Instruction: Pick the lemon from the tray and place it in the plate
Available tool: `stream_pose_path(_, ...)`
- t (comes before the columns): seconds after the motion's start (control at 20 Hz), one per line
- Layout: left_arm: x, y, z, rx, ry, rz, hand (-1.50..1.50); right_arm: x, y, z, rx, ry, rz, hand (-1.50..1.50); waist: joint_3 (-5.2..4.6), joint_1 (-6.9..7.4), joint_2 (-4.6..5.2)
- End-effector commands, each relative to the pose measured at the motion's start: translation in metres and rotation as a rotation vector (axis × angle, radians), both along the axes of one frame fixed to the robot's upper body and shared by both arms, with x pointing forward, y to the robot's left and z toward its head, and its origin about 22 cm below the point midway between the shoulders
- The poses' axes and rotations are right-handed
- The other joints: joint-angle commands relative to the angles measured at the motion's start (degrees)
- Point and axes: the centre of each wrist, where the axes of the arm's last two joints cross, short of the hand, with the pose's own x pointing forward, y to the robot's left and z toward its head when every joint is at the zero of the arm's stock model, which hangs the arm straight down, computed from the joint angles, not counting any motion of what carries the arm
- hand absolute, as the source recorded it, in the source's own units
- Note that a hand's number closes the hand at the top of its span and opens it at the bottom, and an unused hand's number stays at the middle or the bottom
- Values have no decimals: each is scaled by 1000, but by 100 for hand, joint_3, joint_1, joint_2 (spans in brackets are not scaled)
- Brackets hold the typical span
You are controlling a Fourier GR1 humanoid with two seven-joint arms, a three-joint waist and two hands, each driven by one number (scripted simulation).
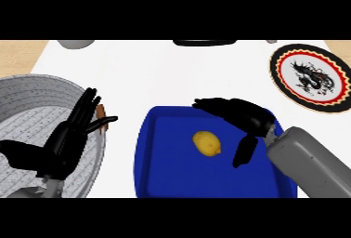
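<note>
Right hand (240, 118) open, poised over tray (165, 181); lemon (206, 143) just left, long axis near-far; plate (312, 76) far right.

head view (only one) steeply down, counter (171, 74)

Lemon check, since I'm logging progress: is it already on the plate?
No, the lemon lies on the blue tray, while the plate at the upper right holds nothing.
</note>
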Motion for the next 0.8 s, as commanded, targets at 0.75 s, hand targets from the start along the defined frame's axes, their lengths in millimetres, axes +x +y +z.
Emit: stream_pose_path(0.75, -24, -1, -62, 46, 325, 62, 0, -17, 34, -37, -140, -51, -45, -150, -211, 59, 162)
